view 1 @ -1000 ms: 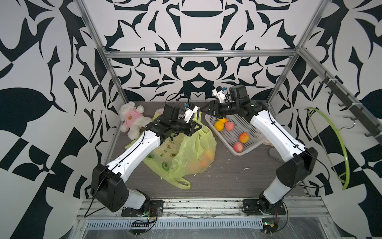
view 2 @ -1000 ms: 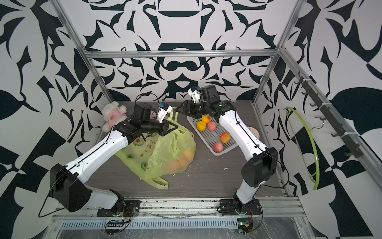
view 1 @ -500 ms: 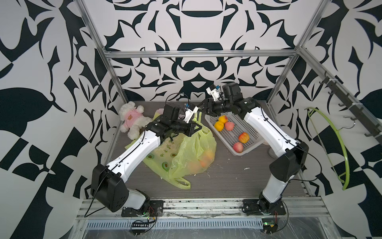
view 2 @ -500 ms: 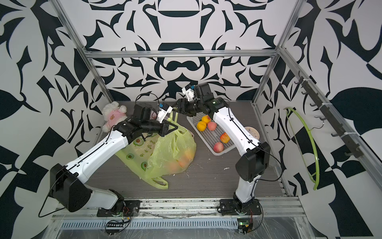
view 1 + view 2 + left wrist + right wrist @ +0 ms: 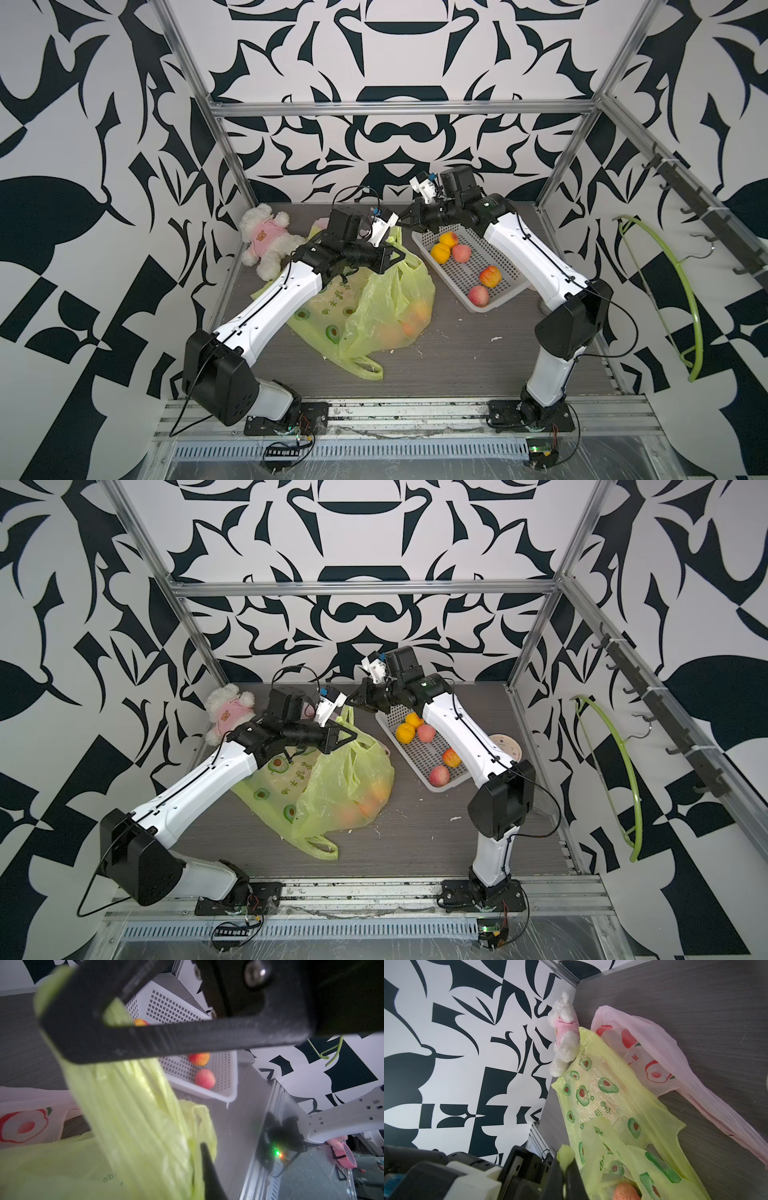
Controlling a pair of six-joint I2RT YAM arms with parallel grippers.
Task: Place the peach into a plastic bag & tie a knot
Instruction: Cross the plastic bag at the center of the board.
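The left gripper (image 5: 398,257) is open around the bag and the right gripper (image 5: 403,222) is pinching its top, beside the basket (image 5: 496,308).

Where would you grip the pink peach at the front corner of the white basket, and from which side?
Grip the peach across its round middle, coming straight down from above. It lies loose on the basket floor, near the front wall, with another peach close behind, so a sideways approach looks blocked.
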